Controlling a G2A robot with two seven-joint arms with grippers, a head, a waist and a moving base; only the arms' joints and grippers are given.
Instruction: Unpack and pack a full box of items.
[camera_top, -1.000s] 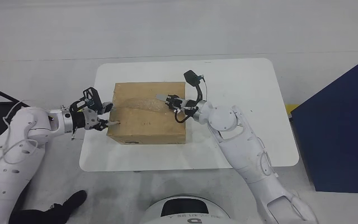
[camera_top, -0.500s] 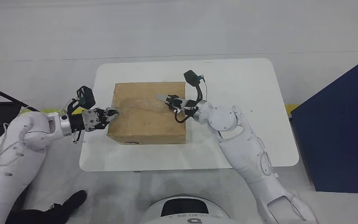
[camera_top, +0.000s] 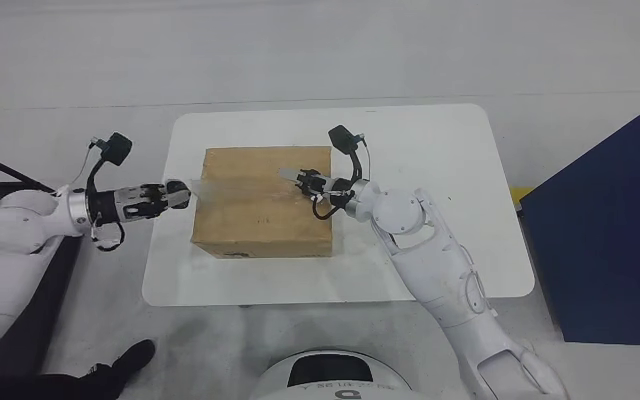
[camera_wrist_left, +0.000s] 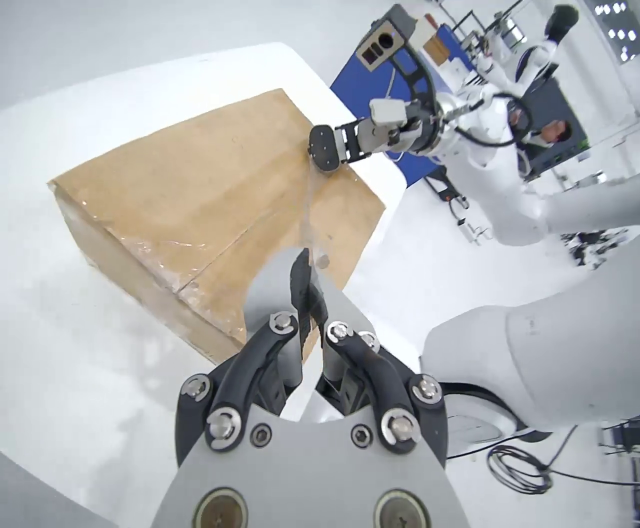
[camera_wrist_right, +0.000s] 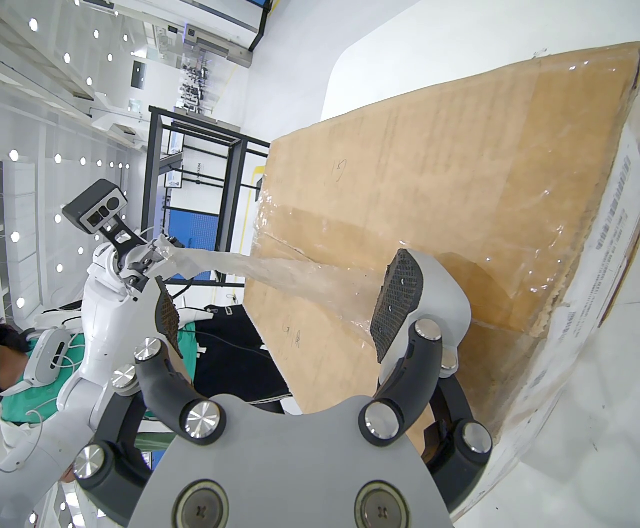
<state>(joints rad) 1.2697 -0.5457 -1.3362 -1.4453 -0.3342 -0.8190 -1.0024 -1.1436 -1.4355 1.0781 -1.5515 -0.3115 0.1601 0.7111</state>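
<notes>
Left gripper (camera_top: 178, 192): fingers pressed together, pinching tape (camera_top: 235, 183) end. Tape: clear strip, long axis left-right over box (camera_top: 265, 225) top, far end by right gripper (camera_top: 292, 177). Since earlier frames: left gripper withdrawn leftward off box, strip longer. Right gripper: spread, one finger on box top. Box on left half of table (camera_top: 430, 200). Left forearm level, stretched outboard.

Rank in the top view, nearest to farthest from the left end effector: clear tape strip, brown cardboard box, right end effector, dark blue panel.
1. Clear tape strip: gripped by left end effector.
2. Brown cardboard box: left half of table.
3. Right end effector: over the box top.
4. Dark blue panel: far right, off table.
</notes>
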